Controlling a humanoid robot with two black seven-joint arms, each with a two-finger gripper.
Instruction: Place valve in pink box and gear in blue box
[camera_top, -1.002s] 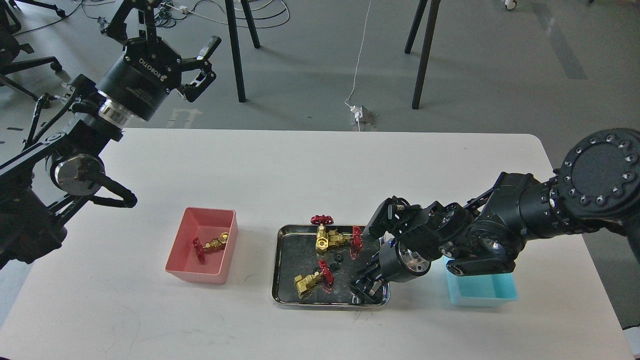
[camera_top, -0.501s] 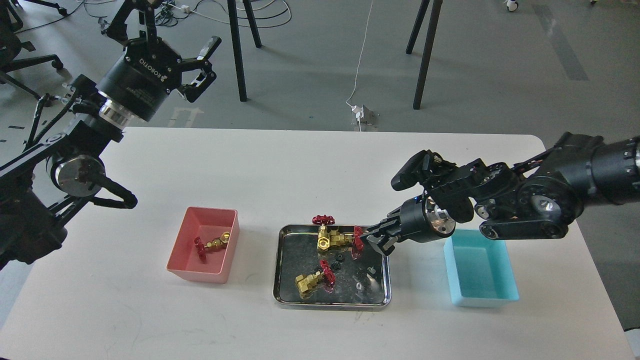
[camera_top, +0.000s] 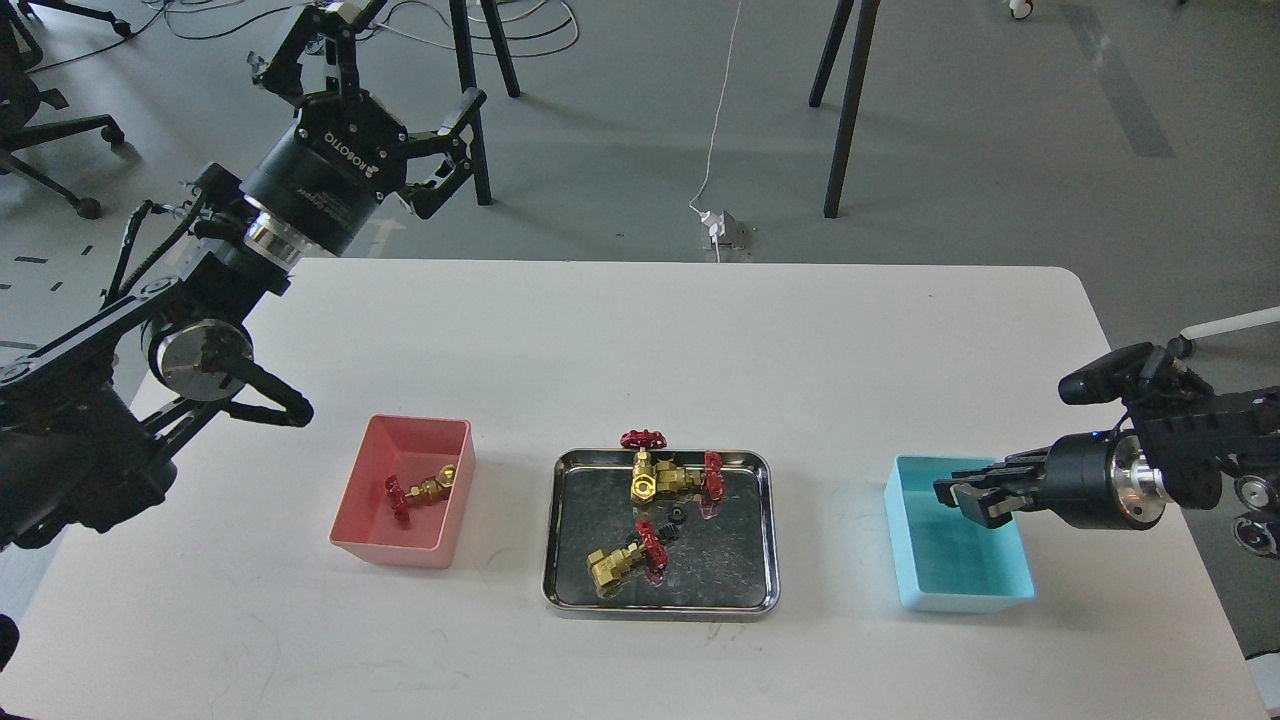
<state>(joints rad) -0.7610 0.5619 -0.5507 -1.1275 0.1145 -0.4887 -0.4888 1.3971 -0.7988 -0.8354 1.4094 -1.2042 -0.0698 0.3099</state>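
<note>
The steel tray (camera_top: 762, 530) in the middle of the table holds three valves: two touching at the back (camera_top: 660, 480) and one at the front left (camera_top: 618, 565). Small black gears (camera_top: 678, 516) lie between them. The pink box (camera_top: 365, 520) to the left holds one valve (camera_top: 422, 490). The blue box (camera_top: 960, 590) to the right looks empty. My right gripper (camera_top: 962, 496) hovers over the blue box's right half, its fingers close together; I cannot make out anything between them. My left gripper (camera_top: 452, 148) is open and empty, high beyond the table's far left edge.
The table's far edge runs behind the tray and its right edge lies just past the blue box. Black stand legs (camera_top: 845, 110), cables and a power adapter (camera_top: 722, 228) are on the floor beyond. My left arm's elbow (camera_top: 200, 360) hangs over the table left of the pink box.
My right gripper rose out of the tray's front right corner and swung right to above the blue box. My left arm shifted slightly right, still open.
</note>
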